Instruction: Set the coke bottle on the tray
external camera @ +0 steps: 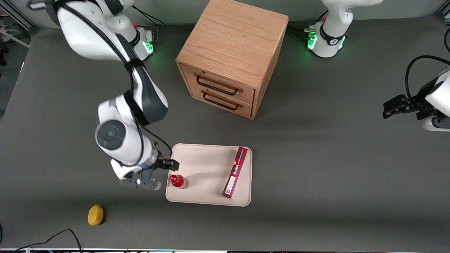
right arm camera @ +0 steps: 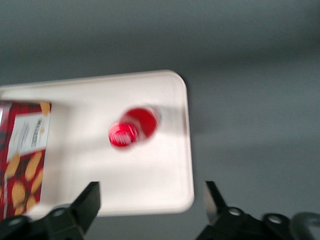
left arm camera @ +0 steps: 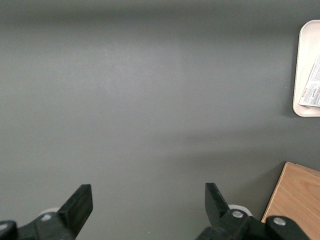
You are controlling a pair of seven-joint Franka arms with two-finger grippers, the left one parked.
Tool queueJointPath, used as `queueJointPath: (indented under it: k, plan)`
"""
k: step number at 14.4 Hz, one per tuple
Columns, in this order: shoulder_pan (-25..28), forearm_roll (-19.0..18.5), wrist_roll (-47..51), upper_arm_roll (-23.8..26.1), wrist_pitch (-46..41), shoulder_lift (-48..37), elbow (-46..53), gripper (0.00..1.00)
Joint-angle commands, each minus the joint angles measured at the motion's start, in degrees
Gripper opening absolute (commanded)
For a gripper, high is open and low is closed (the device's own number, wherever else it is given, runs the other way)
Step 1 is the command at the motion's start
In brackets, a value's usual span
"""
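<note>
Hand, front view: hand (external camera: 160, 174) hovers at the tray's (external camera: 211, 200) edge toward the working arm's end, fingers apart, gripping nothing.
Bottle, front view: coke bottle (external camera: 178, 181) stands on the tray near that edge, free of the hand, well apart from the long dark-red box (external camera: 235, 172).
Right wrist view: fingers (right arm camera: 87, 202) spread wide; coke bottle (right arm camera: 131, 127) upright, cap toward the camera, long axis vertical, on the tray (right arm camera: 170, 190).
Judgement: placement looks done; withdraw straight up, avoiding the cap.

No text readable, white lettering on dark-red box (external camera: 235, 172) illegible, claw (external camera: 165, 174) near tray (external camera: 211, 200)
</note>
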Motion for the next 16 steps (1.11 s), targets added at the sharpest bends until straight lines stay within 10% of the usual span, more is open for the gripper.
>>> queueJointPath:
  k: [1,8,16]
  plan:
    - [-0.88,0.20,-0.57,0.34,1.91,-22.77,-25.65,1.00]
    - [-13.79,2.66,-24.80,0.08,-21.25,-43.03,-31.25,1.00]
    - [-17.50,2.04,-26.50,0.61,-24.27,-35.40,-14.81,1.00]
